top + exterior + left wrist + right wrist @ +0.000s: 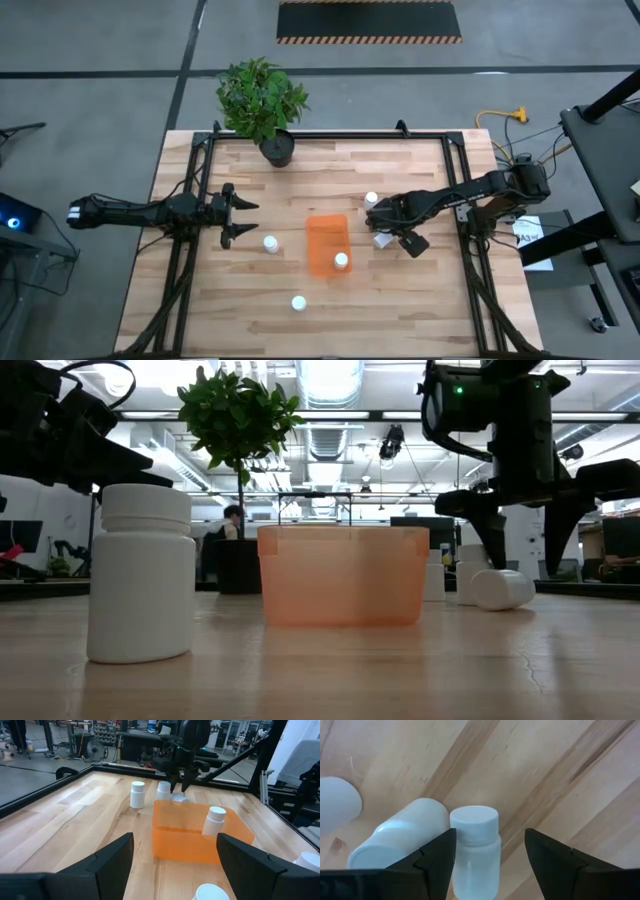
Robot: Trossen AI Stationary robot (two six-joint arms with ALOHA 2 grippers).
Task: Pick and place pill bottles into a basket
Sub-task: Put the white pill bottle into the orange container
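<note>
Waiting at the left side of the table (180, 300), the left gripper (243, 217) hangs with its fingers spread wide and nothing between them, pointing toward the middle. Just right of it stands a pill bottle (270, 243), and another bottle (298, 303) stands nearer the front edge; in the low view that front one (140, 572) looms large at the left. Far back, a potted plant (263, 105) sits at the table's far edge. In the centre lies the orange basket (322, 235), with one bottle (341, 261) upright inside its near-right corner. Right of the basket, a bottle (371, 199) stands toward the far side. The right gripper (383, 222) is lowered just beside the basket's right side, over two more bottles: one upright (476, 851) between its fingers, which are partly open and straddle it without visibly pressing on it, and one lying on its side (397, 841) right against the upright one. In the low view the toppled bottle (503, 589) rests on the wood below that gripper.
</note>
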